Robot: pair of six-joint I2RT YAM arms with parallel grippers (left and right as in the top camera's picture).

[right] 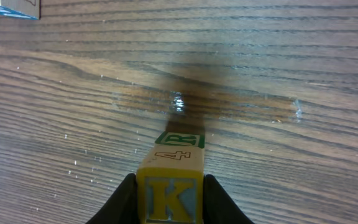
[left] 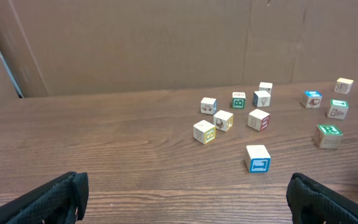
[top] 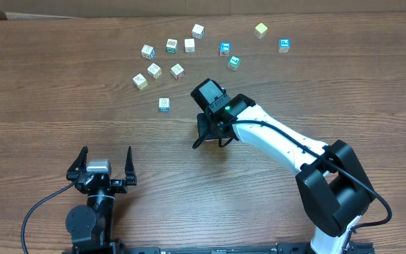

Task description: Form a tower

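Tower (right: pixel 170 186) of lettered wooden cubes sits mid-table, right claw (top: pixel 211 134) closed snugly on its K cube (right: pixel 169 198). Any sideways drag as that claw lets go could topple it. Left claw (top: pixel 99 164) sits wide open, empty.

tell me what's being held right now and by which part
The right end effector clamps the tower by the side faces of its K cube; the left end effector is open, empty.

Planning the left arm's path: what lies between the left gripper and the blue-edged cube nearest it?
Only bare table, between left gripper and blue-edged cube; the overhead view shows it.
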